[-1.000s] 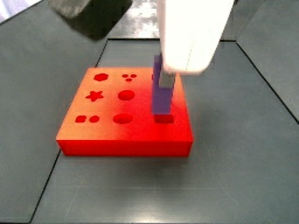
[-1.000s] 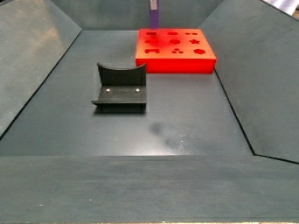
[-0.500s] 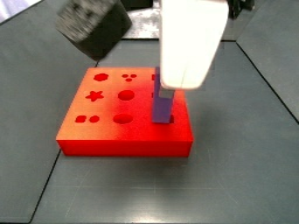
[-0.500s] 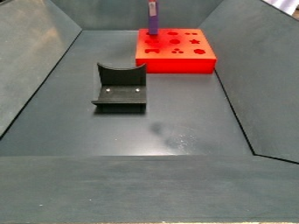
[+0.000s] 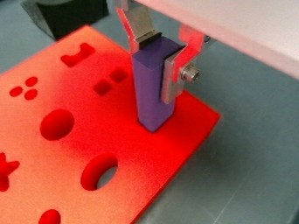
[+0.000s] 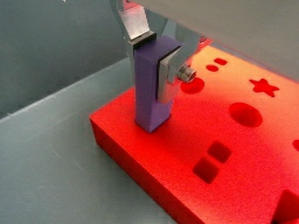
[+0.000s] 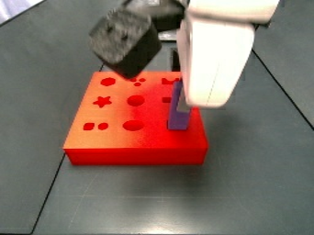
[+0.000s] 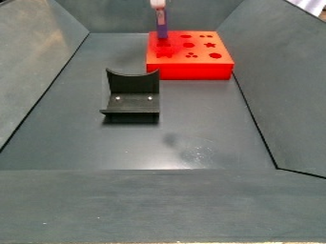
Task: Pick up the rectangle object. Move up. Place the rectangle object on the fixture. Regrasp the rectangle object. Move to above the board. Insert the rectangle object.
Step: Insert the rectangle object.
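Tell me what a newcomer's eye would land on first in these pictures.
First the bright red board on the dark floor, its top dotted with shape cutouts. Next the purple block, upright near one corner of the board, its lower end at the board's top, gripped by the gripper. The dark fixture stands apart, bare.

Purple rectangle object (image 5: 155, 87), red-orange board (image 5: 70, 140), silver gripper (image 5: 163, 52), dark grey fixture (image 8: 130, 95).

the floor (image 8: 192, 133) is dark grey and matte, with a faint pale scuff near its middle. sloped dark grey walls (image 8: 45, 76) rise along its edges, meeting at the far corners.
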Robot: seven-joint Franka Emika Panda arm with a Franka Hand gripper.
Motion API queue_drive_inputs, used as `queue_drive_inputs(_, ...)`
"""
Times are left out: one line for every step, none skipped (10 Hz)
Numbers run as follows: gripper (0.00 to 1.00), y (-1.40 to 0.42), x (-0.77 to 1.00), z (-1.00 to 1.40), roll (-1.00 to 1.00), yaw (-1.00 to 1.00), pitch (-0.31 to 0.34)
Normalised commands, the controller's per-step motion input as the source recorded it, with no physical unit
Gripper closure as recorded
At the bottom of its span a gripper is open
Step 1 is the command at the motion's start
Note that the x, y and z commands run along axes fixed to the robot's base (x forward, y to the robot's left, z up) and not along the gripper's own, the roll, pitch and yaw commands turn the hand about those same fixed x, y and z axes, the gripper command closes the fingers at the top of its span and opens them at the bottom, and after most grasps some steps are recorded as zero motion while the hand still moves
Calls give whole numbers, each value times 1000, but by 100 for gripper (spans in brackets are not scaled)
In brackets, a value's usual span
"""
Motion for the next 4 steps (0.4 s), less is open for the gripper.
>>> queue_drive_inputs(100,-9,-23,-540,11,0,0)
queue_drive_inputs(100,-11,-6,-514,16,0,0)
queue_drive_inputs(100,-11,-26,-320,84,0,10)
queue_drive_inputs(100,0,0,0,0,0,0)
